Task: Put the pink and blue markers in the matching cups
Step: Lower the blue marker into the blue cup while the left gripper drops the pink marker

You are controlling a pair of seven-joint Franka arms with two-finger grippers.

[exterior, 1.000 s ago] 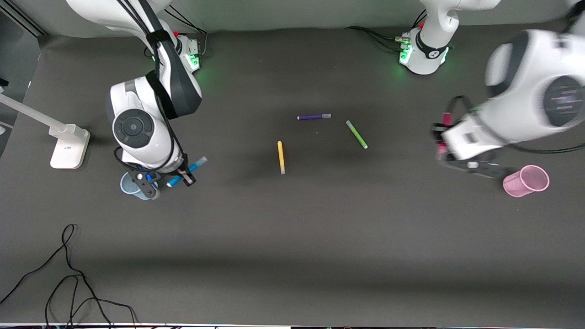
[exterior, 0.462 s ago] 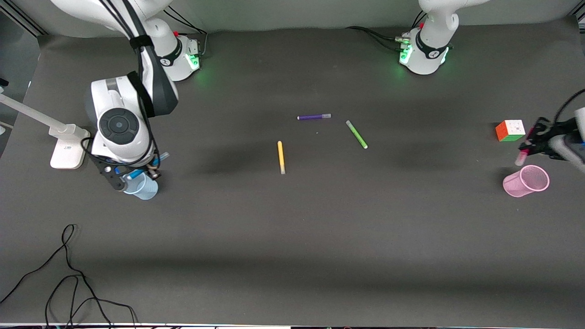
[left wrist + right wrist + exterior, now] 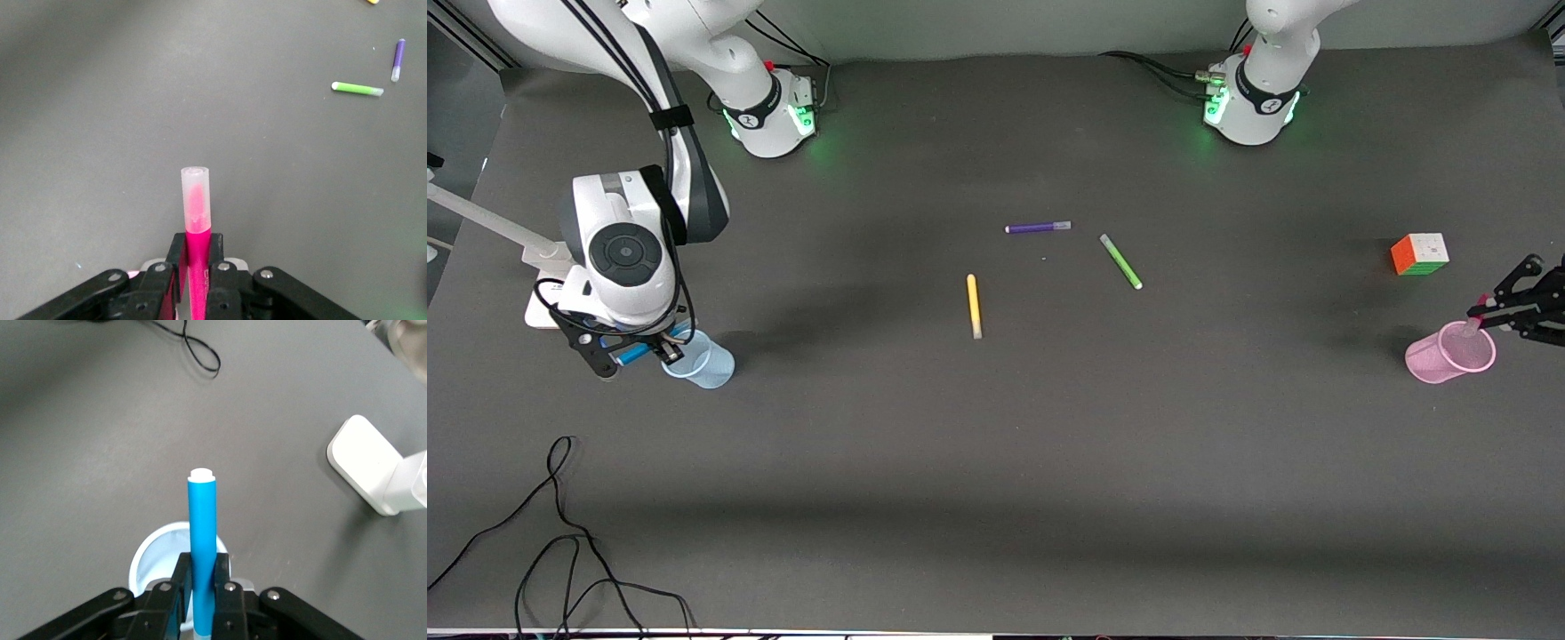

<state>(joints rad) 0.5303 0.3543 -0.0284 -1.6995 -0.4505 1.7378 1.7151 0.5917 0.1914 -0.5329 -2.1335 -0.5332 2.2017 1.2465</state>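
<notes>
My right gripper [image 3: 640, 351] is shut on the bright blue marker [image 3: 631, 355] and holds it tilted over the rim of the pale blue cup [image 3: 704, 363] at the right arm's end of the table. In the right wrist view the blue marker [image 3: 201, 527] rises between the jaws of the right gripper [image 3: 202, 577], with the blue cup [image 3: 155, 555] below. My left gripper [image 3: 1496, 313] is shut on the pink marker [image 3: 1472, 323], its pale cap over the pink cup [image 3: 1445, 356]. In the left wrist view the left gripper [image 3: 197, 250] clamps the pink marker [image 3: 197, 207].
A yellow pen [image 3: 973, 305], a green pen [image 3: 1120, 261] and a purple pen [image 3: 1038, 228] lie mid-table. A colour cube [image 3: 1420, 253] sits near the pink cup. A white stand base [image 3: 547, 298] is beside the blue cup. A black cable [image 3: 560, 533] lies near the front edge.
The right gripper carried the blue marker toward the right arm's end, across the blue cup. The left gripper swung with the pink marker to over the pink cup, uncovering the cube.
</notes>
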